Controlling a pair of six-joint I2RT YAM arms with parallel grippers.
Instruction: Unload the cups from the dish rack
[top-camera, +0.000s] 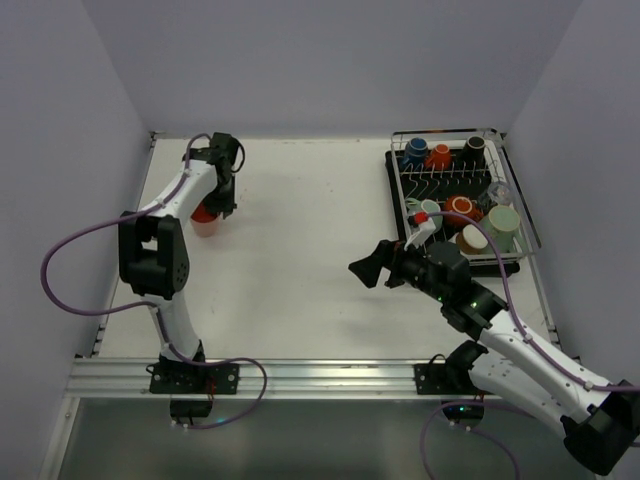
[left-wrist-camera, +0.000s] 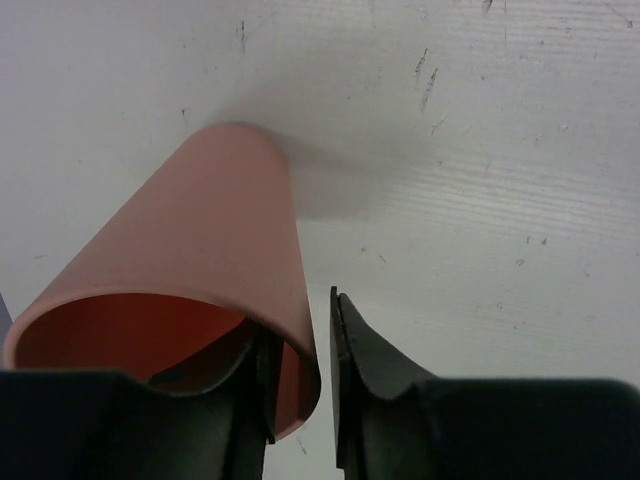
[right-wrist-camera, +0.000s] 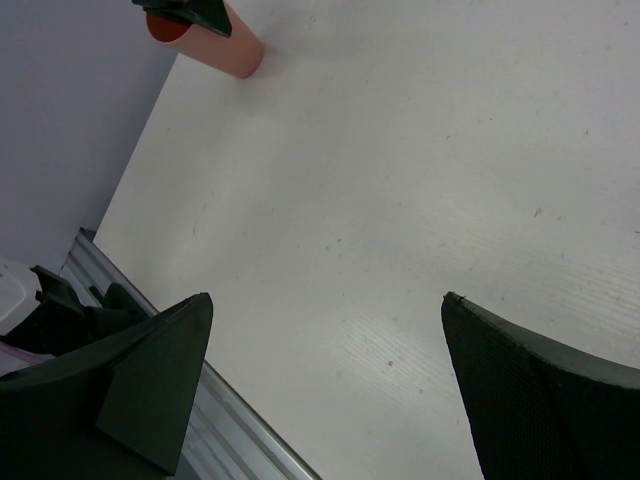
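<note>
The salmon tumbler (left-wrist-camera: 200, 250) stands near the counter's left edge, well apart from the dish rack (top-camera: 393, 175). The left end effector (left-wrist-camera: 300, 320) straddles its rim, slightly parted, apparently releasing. The right end effector (right-wrist-camera: 325, 300) gapes empty.

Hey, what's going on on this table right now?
The left pincer straddles the rim of a salmon-pink tumbler standing at the far left of the table, jaws slightly apart. The right pincer hangs wide open and empty near the dish rack, which holds the other cups.
</note>
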